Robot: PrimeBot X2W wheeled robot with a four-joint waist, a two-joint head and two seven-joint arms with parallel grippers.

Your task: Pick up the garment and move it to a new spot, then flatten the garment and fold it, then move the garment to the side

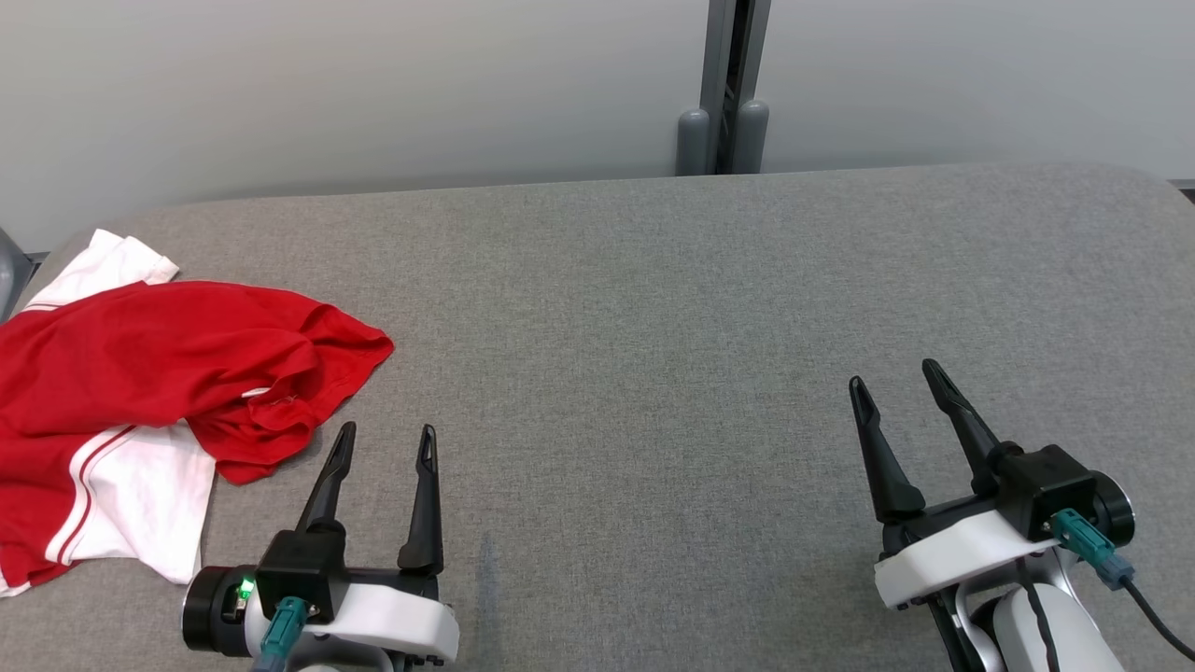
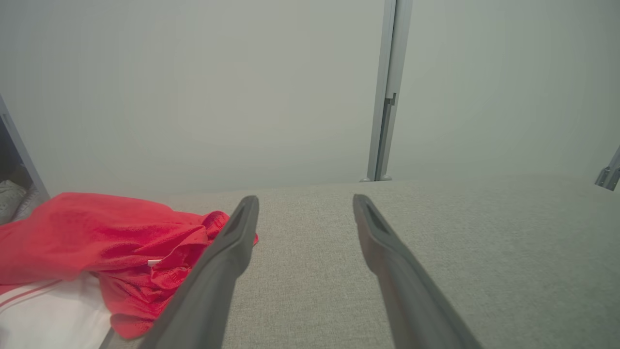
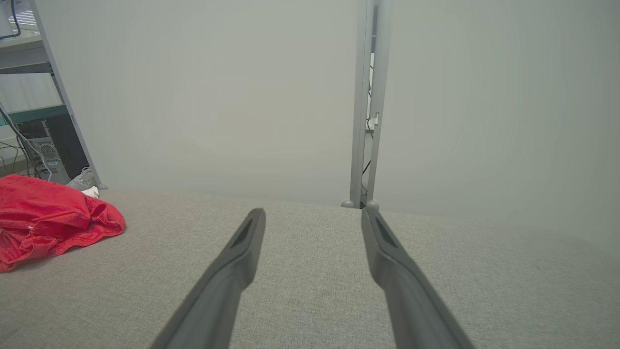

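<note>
Garment (image 1: 159, 373), red and white, lies crumpled on the grey table (image 1: 653, 308), just ahead and to the left of the left gripper (image 1: 387, 432), close beside its left finger. Left gripper: fingers spread, holding nothing. Right gripper (image 1: 893, 371): fingers likewise spread and empty, with the garment well apart on its left.

Setting: robotics lab. Evidence: grey fabric-topped table (image 1: 653, 280); pale partition panels (image 1: 373, 84), metal post (image 1: 733, 84) at twelve o'clock; shelving rack (image 3: 29, 53), computer tower (image 3: 41, 145) at ten o'clock
</note>
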